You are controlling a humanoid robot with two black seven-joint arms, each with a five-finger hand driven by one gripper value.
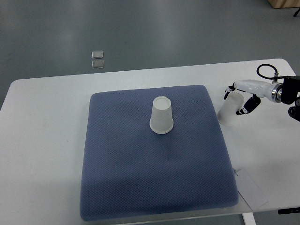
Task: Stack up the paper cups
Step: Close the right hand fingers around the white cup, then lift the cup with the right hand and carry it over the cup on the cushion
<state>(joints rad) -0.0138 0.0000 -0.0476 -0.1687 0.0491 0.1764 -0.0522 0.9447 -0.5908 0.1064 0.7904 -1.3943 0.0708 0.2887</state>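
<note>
White table [42, 140], rounded corners, seen steeply from above against a grey floor [140, 28]. Blue-grey textured mat [140, 187], roughly square, laid on the table's middle, near edge running close to the table's front rim. First paper cup [161, 115], white, upside down, wide rim down on the mat, placed in the mat's upper centre, upright and free-standing, touched by nothing. Second paper cup [230, 110], white, off the mat, just beside its upper right corner, over bare table, tilted with the wide mouth toward lower left and the narrow base toward upper right; whether lifted clear of the tabletop or resting on it, cannot tell. Right hand [241, 96], white shell with dark fingers, arm entering from the right edge with a black cable loop above the wrist; fingers closed around the upper part of the second cup, one dark finger [247, 106] on its right side, another part at its upper left. Left hand: nowhere in the frame. The two cups well apart, mat edge between them. Two small grey squares [97, 59] on the floor beyond the table's far edge. White sheet or tag [251, 190] at the mat's lower right corner, lying flat on the table.
</note>
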